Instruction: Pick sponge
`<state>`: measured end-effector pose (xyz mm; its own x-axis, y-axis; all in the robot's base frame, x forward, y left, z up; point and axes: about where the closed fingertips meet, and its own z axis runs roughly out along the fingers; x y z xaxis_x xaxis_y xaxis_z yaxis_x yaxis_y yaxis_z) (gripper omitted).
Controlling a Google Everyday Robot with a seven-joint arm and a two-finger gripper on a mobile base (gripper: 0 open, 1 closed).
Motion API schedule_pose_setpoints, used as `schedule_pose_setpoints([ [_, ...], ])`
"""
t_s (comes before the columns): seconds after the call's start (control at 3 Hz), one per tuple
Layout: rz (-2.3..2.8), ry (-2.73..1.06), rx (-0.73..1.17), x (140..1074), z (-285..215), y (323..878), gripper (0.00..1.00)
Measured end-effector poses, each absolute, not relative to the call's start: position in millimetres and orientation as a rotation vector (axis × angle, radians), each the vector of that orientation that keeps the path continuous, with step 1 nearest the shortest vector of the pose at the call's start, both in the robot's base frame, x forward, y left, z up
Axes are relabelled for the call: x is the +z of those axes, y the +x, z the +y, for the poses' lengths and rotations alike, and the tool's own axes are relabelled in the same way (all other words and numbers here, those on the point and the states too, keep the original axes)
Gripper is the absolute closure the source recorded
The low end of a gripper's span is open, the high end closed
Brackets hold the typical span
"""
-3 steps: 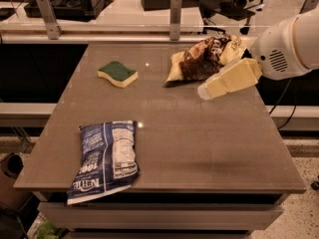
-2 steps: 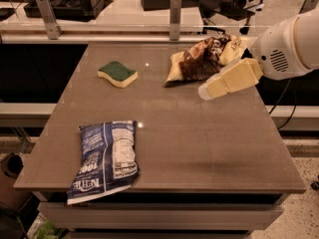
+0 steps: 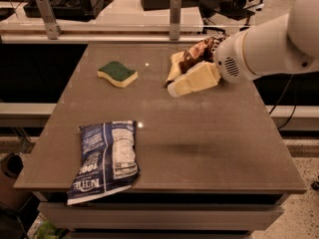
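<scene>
Green-topped sponge (image 3: 116,73) lies far left on the table (image 3: 209,148), well apart from the gripper (image 3: 179,87), which hangs right of centre by a brown bag (image 3: 192,59) (open or shut, I cannot tell). Best to travel left above the surface, then descend squarely over the sponge

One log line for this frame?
stage: pre-grasp | gripper: over table, right of sponge, apart | sponge: flat, not held
</scene>
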<state>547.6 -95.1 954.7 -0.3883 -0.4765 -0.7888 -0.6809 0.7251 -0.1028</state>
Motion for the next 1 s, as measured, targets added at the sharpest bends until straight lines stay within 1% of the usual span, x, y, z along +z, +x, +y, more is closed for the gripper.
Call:
schedule_pose_setpoints([
  [1.0,1.866,-0.68,0.535,898,8,607,0.0],
])
